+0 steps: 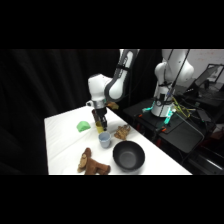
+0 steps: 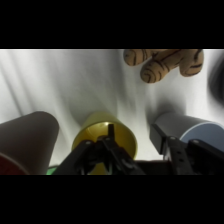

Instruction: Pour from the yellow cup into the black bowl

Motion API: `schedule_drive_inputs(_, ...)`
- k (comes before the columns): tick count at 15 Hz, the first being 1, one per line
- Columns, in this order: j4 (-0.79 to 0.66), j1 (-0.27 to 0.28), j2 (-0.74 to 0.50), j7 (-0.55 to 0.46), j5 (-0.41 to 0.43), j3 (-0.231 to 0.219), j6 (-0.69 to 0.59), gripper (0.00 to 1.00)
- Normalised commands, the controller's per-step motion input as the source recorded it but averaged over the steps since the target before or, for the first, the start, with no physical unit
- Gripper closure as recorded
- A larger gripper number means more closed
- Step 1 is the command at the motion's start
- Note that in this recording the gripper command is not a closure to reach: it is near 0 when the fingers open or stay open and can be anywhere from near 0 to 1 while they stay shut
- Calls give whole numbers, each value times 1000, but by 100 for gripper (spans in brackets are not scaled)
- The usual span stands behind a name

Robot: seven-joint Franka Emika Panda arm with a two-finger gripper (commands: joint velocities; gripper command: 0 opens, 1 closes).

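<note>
White table [image 1: 60,145]; yellow cup [image 2: 104,134] between cups.

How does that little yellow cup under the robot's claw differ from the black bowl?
The yellow cup is small and narrow; the black bowl is far wider and shallower. The cup sits directly under the gripper; the bowl stands apart, nearer the table's front edge, with nothing over it. The cup is bright, the bowl dark and glossy. Both stand upright with open mouths up.
</note>
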Motion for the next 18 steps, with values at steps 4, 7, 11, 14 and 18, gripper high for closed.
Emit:
schedule_drive_inputs(4, 80, -79, 22, -4, -31, 70, 45, 66)
schedule_drive_inputs(7, 59, -46, 23, 42, -59, 45, 38, 19)
schedule_drive_inputs(11, -48, 67, -175, 212, -220, -65, 0, 17)
schedule_drive_inputs(14, -167, 167, -494, 316, -324, -143, -127, 15)
schedule_drive_inputs(18, -129, 197, -521, 356, -346, -117, -296, 15)
